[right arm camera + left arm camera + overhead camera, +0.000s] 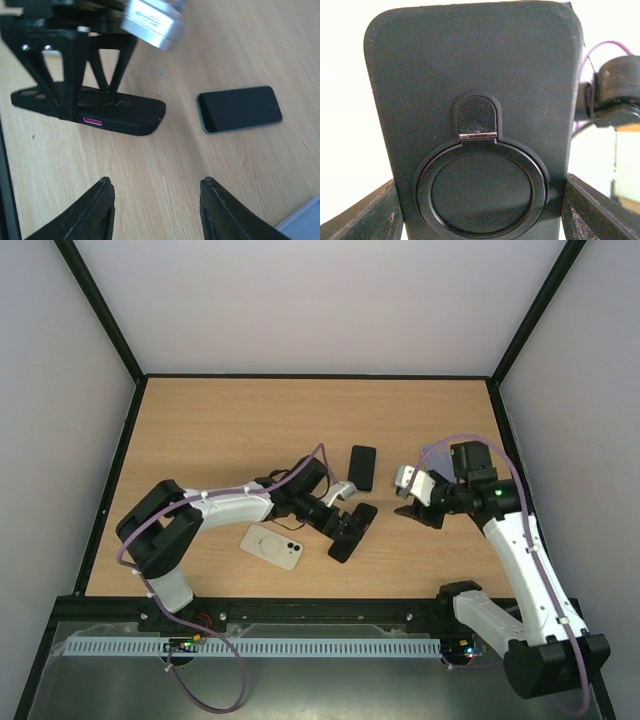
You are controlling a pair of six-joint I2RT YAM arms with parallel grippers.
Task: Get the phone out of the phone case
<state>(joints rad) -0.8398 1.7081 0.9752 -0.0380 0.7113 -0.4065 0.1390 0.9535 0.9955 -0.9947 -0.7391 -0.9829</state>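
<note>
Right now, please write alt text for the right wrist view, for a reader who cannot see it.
The left gripper clamps a black phone case well above the wooden table, a pink slot showing on its long side. A black phone lies to its right, apart. The right gripper stands open at the bottom, empty.

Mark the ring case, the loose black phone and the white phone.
ring case (470, 75), left wrist view, back panel
loose black phone (240, 108), right wrist view, screen
white phone (272, 546), top view, its back
</note>
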